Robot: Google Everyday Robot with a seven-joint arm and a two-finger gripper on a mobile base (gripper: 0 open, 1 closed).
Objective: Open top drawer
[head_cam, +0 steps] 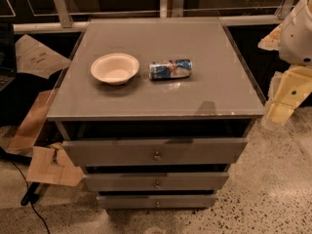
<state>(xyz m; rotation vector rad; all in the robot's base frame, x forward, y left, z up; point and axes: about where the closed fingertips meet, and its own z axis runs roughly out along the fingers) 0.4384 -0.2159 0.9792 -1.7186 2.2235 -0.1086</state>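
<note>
Top drawer (122, 152) seen directly beneath grey cabinet top (204, 87), dark gap above front, knob (157, 155) centred. White bowl (115, 68) and toppled can (170, 69) seen on top. Gripper (282, 101) held right of cabinet, apart from drawer; grip state could not be told.

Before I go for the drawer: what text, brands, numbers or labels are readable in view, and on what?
Nothing can be read.
Can, lying on its side on the cabinet top: blue and white print, too blurred to read.
Cardboard left of the cabinet: faint marks, unreadable.
Top drawer, bowl, and gripper at the right edge: no markings visible.
</note>
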